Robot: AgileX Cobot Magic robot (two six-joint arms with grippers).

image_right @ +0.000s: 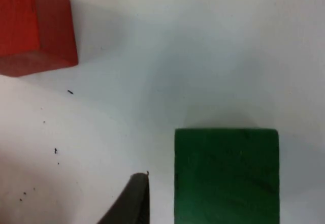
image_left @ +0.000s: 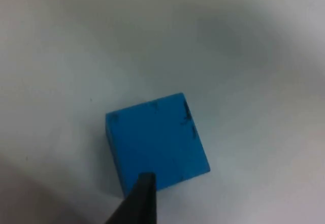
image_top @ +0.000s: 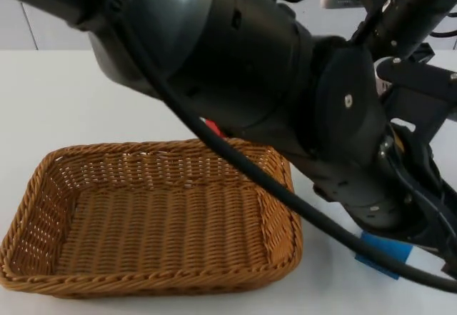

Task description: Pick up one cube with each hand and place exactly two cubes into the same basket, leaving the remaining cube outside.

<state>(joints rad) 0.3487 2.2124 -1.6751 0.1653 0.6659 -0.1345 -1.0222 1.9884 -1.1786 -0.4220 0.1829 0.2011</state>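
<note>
bench [image_top: 43, 93]: white, everything sat on it.
basket [image_top: 43, 272]: wicker, empty, at about 7 o'clock in the top view.
green cube [image_right: 226, 176]: on the bench right under the right gripper [image_right: 139, 198]; can't tell if its fingers were open.
red cube [image_right: 33, 26]: roughly 10 o'clock from green, well apart.
blue cube [image_left: 157, 142]: below the left gripper [image_left: 137, 201], fingers' state unclear too.
tip: I'd centre each over its cube, squaring to the faces before dropping.
</note>
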